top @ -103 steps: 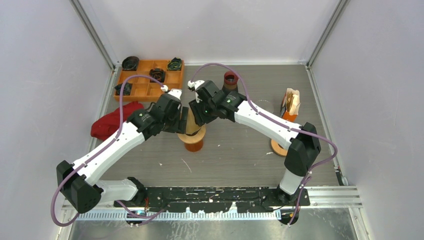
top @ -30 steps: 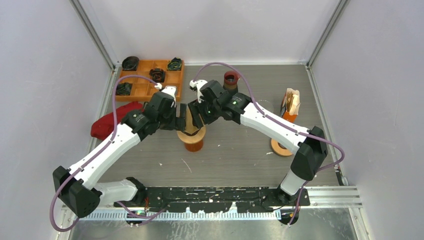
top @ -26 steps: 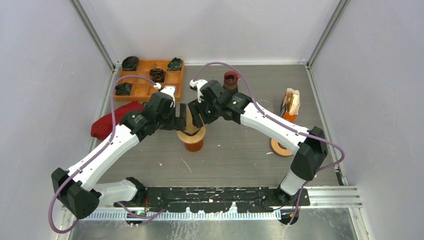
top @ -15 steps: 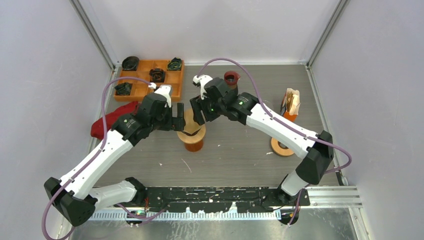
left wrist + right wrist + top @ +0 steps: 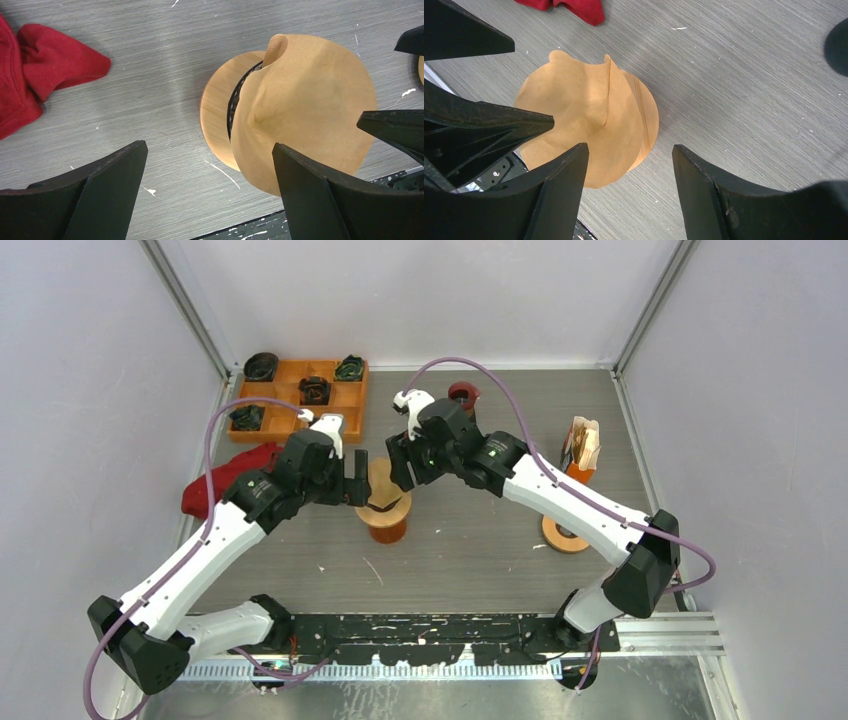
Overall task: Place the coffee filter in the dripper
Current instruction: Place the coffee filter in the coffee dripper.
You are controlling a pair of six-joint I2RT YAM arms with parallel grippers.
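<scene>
While both arms lean in over the middle of the grey wood-grain counter (image 5: pixel 480 550), the brown paper coffee filter (image 5: pixel 381 480) lies on top of the round orange-tan dripper (image 5: pixel 386 525). No finger touches it. From the left wrist camera the coffee filter (image 5: pixel 305 115) is creased and drapes over most of the dripper's mouth. A crescent of the dripper's rim (image 5: pixel 215 117) and a strip of black ribbed inner wall show on one side. The right wrist camera shows the same sheet (image 5: pixel 579 120) with a raised fold, and the rim (image 5: pixel 650 120) peeks out beside it.

The left gripper (image 5: pixel 356 483) hangs beside the filter on the side toward the left edge, its jaws spread wide with nothing between them. The right gripper (image 5: pixel 399 462) hangs on the filter's far-right side, jaws likewise wide apart and bare.

A crumpled red cloth (image 5: pixel 225 480) lies by the left edge. An orange compartment tray (image 5: pixel 290 420) sits in the far left corner. A dark red cup (image 5: pixel 462 393) stands near the far edge.
</scene>
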